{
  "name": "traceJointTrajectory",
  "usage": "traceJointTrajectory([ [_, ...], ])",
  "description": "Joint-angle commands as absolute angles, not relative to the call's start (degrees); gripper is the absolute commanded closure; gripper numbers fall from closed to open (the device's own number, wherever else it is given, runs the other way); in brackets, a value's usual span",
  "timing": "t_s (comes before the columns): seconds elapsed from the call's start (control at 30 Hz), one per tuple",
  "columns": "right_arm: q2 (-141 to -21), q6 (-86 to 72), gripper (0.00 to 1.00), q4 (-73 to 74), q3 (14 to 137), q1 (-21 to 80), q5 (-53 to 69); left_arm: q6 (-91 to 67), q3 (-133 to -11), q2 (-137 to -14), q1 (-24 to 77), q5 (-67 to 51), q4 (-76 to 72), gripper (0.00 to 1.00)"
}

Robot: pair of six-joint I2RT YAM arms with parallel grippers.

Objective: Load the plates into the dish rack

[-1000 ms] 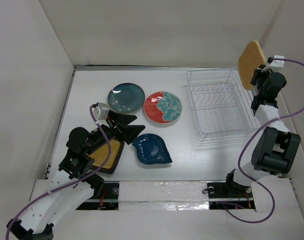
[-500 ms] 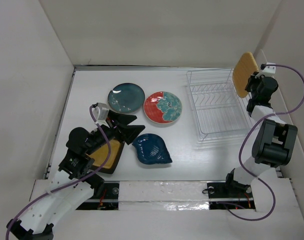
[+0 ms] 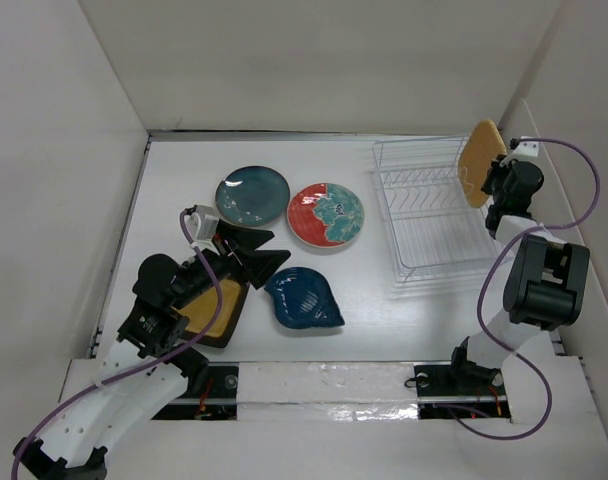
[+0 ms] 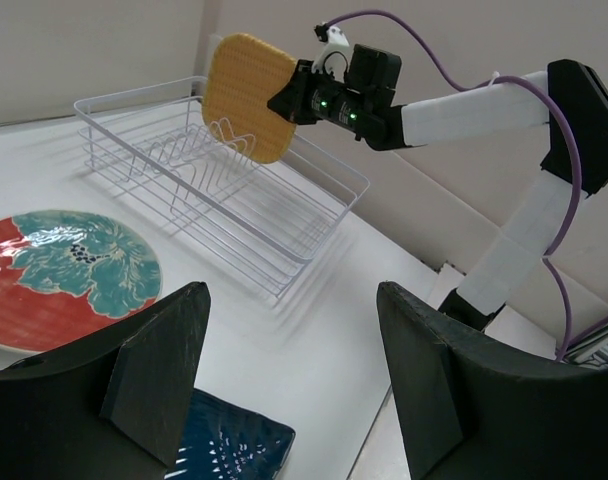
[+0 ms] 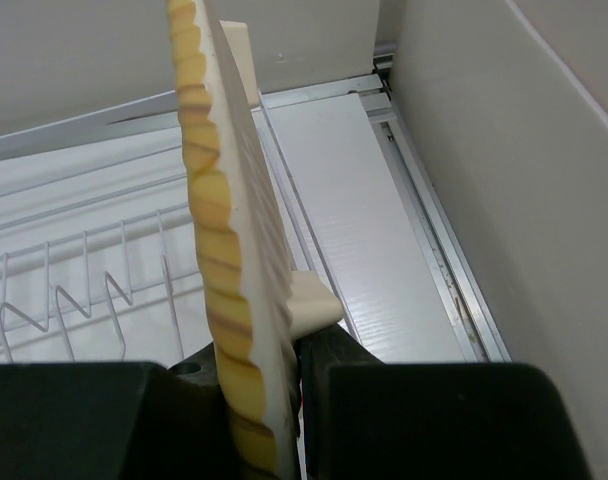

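The left wall (image 3: pixel 64 150) runs close along the 9 o'clock side of the white table (image 3: pixel 374 320). At 7 o'clock lies the square mustard-yellow plate (image 3: pixel 216 310) with its black rim, partly under the left arm. The left gripper (image 3: pixel 252 252) hangs over that plate's far corner, fingers spread wide with nothing between them.

At 11 o'clock from the gripper sits the round dark teal plate (image 3: pixel 252 195). Just beside it, at 3 o'clock, is the red-and-teal patterned plate (image 3: pixel 326 214). The dark blue leaf-shaped plate (image 3: pixel 304 297) lies flat at 6 o'clock of those 2, near the gripper's right finger.

A strip of table separates these 4 plates from the white wire dish rack (image 3: pixel 434 215), which stands at 2 o'clock on the table. Its right rim is near the right wall (image 3: pixel 584 120), leaving only a narrow lane there.

The right gripper (image 3: pixel 499 180) is clamped on the right edge of the orange plate (image 4: pixel 246 95), holding it upright and slightly tilted above the rack's far right corner. The plate is a rounded square with a woven-looking face, a scalloped yellow-orange rim and a pale back.
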State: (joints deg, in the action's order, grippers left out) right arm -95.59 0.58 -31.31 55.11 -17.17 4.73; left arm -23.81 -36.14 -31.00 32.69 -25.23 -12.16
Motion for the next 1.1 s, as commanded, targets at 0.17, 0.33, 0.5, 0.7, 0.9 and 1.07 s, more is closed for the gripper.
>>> traceJointTrajectory([
  [0.17,-96.07,-2.19,0.59,-30.77,60.12,-15.47,2.29,-23.12,-37.97,-30.5,33.05,-24.87,-14.41,0.36],
  [0.33,-95.45,-4.83,0.39,-29.17,60.21,-15.47,1.41,-23.03,-38.14,-30.59,33.05,-23.91,-14.06,0.36],
  [0.5,-92.03,-11.85,0.32,-30.15,57.22,-14.94,-3.33,-22.33,-38.49,-31.64,33.05,-22.42,-13.01,0.37],
  [0.7,-81.49,-24.86,0.24,-30.15,50.82,-12.14,-4.83,-21.8,-39.2,-34.8,33.05,-17.24,-10.64,0.54],
  [0.9,-69.12,-32.25,0.83,-32.25,41.24,-6.25,-1.25,-25.74,-38.76,-39.72,28.48,-13.53,-10.72,1.0],
  [1.07,-58.29,-34.45,1.0,-33.13,31.84,-2.9,2.19,-30.49,-37.88,-45.25,23.14,-14.41,-14.23,1.0],
])
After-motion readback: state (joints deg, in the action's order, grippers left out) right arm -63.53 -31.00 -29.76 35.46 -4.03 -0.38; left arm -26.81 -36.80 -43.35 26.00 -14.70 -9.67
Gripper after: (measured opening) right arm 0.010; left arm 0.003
